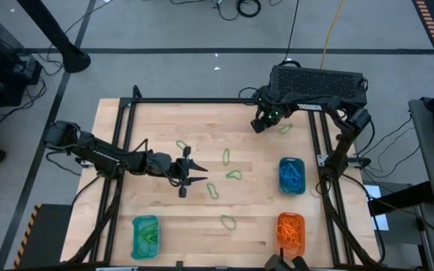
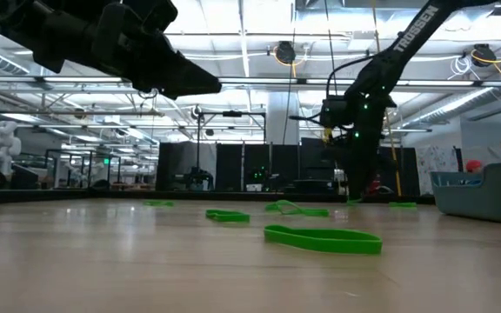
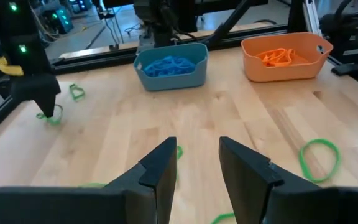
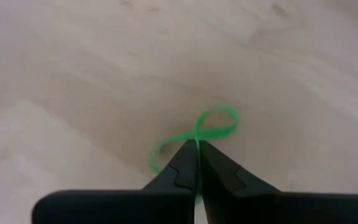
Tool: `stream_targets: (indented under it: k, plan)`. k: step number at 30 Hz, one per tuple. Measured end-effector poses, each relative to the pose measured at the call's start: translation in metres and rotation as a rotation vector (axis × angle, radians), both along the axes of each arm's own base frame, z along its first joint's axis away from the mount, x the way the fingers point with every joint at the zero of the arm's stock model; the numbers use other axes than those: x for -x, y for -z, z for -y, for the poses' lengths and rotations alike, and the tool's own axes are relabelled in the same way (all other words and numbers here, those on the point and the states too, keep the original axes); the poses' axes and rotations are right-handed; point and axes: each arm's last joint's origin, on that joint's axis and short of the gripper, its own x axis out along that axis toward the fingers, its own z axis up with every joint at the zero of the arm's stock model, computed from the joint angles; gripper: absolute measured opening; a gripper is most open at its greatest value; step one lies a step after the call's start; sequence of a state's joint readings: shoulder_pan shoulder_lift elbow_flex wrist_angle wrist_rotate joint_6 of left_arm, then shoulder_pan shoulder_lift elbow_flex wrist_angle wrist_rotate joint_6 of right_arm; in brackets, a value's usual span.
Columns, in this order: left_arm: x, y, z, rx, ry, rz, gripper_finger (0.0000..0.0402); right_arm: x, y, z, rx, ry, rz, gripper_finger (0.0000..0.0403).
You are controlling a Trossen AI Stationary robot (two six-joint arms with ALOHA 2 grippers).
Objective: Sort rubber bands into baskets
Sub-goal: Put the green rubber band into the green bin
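Observation:
Several green rubber bands lie loose on the wooden table. My right gripper is at the far right of the table, shut on a green rubber band that also shows in the left wrist view. My left gripper hovers open and empty over the middle of the table, and a green band lies beyond its fingers. A teal basket holds blue bands. An orange basket holds orange bands. A second teal basket holds green bands. My right gripper pinches the green rubber band between its two fingertips at a point where the loop is drawn together. The fingers come from above, pointing down. The band bulges out in a small loop on either side of the fingertips, right at the table top; I cannot tell whether it is lifted clear.
Another green band lies just right of my right gripper. A black frame rail runs along the table's far edge and down both sides. Bare wood lies between the loose bands and the baskets.

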State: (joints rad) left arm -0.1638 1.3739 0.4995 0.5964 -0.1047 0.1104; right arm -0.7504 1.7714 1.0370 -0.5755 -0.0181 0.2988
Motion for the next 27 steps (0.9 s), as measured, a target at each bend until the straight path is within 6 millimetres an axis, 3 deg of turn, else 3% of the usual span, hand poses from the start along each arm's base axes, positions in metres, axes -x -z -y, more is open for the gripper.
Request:
stream_targets:
  k: [4, 8, 14, 20, 27]
  plan:
    - [-0.001, -0.002, 0.0, 0.004, 0.0, 0.022, 0.0129, -0.003, -0.016, -0.008, -0.028, -0.043, 0.092, 0.0002]
    - [-0.002, -0.004, 0.001, 0.017, 0.005, 0.048, 0.0129, -0.015, -0.04, -0.031, -0.034, -0.144, 0.211, 0.0001]
    - [-0.008, 0.001, 0.003, 0.086, 0.025, 0.076, 0.0129, -0.049, -0.075, -0.098, -0.017, -0.388, 0.401, 0.0001]
    - [-0.018, 0.012, 0.005, 0.215, 0.009, 0.127, 0.0129, -0.081, -0.094, -0.17, 0.032, -0.667, 0.603, 0.0]
    - [-0.023, 0.026, 0.013, 0.32, 0.027, 0.116, 0.0129, -0.094, -0.105, -0.231, 0.053, -0.874, 0.759, 0.0]
